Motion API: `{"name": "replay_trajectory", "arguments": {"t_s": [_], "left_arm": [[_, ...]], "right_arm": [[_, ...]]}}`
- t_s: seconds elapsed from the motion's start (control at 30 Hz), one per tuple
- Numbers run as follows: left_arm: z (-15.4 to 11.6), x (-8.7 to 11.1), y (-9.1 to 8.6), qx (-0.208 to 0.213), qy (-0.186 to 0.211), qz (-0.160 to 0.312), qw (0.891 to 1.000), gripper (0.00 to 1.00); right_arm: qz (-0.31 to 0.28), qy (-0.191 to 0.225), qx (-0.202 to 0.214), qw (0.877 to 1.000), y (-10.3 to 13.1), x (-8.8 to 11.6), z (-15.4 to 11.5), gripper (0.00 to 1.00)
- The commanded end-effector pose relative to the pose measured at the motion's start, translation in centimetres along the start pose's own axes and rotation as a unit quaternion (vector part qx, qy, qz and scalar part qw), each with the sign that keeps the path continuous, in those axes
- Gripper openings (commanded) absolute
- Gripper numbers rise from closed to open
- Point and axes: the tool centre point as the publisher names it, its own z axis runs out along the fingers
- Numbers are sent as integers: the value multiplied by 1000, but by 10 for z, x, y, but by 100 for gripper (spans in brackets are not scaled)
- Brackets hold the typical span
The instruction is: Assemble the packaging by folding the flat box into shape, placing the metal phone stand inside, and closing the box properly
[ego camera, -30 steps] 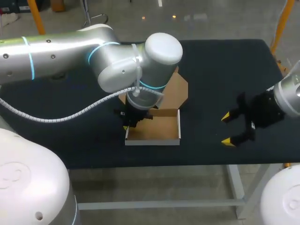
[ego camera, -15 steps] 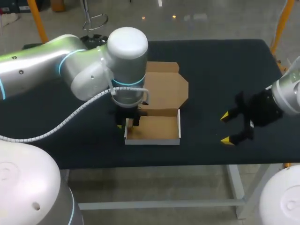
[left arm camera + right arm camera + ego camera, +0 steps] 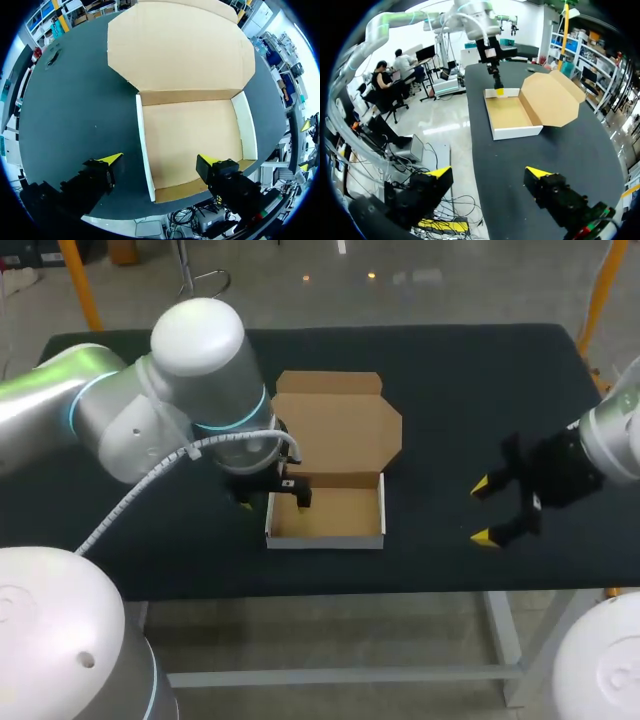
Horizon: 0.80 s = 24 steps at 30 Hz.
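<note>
Left claw [image 3: 160, 159] hangs wide open and empty over the box [image 3: 335, 515] at its left wall, while right claw [image 3: 483, 512] gapes empty near the worktop's [image 3: 480, 390] right edge.

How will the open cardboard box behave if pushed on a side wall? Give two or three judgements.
The box is empty thin cardboard, so probably light; it would likely slide on the black table. Its thin upright walls may flex inward. The wide lid is folded open behind it, so tipping seems unlikely.
</note>
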Motion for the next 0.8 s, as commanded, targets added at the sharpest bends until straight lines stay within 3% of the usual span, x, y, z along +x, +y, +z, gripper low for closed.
{"name": "replay_trajectory", "arguments": {"t_s": [0.03, 0.37, 0.8], "left_arm": [[-26, -11, 15, 31, 91, 14, 995, 100], [-66, -16, 33, 44, 150, 75, 985, 100], [-104, -34, 53, 40, 171, 111, 978, 100]], "right_arm": [[4, 3, -3, 1000, -1, -2, -2, 100], [55, -6, -13, 998, -4, -7, -7, 100], [132, -28, -22, 991, -7, -6, -15, 100]]}}
